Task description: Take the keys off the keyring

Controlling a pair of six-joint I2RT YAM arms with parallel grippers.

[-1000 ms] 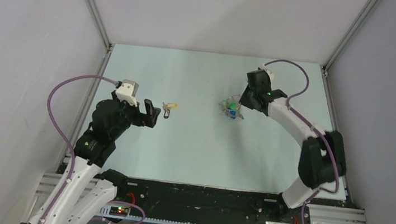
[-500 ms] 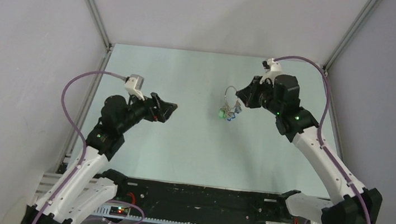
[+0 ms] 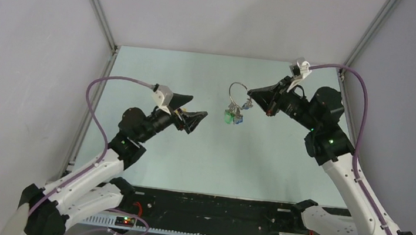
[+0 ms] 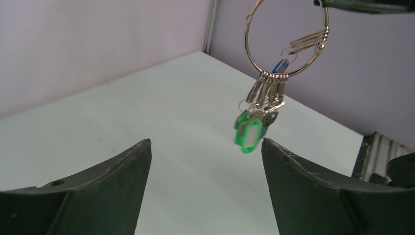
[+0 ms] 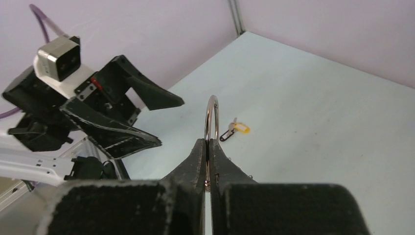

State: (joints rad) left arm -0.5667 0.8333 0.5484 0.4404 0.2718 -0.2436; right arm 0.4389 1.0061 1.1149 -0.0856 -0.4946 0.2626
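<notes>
Pale desk [image 3: 189, 157] lies below; right pincer [image 5: 208, 143] is clenched on the thin silver wire keyring [image 5: 211, 117], aloft. Light silver keys with green and blue plastic heads [image 4: 249, 132] dangle loosely; the released left pincer [image 4: 205, 143] should likely pinch a stiff head.

keys [image 4: 249, 132] hanging under keyring [image 4: 248, 49], both above the table [image 3: 218, 160]

Shiny silver metal keyring [image 4: 281, 74]; glossy green plastic heads on keys [image 4: 247, 134]; matt black, seemingly plastic, left gripper [image 4: 205, 142].
</notes>
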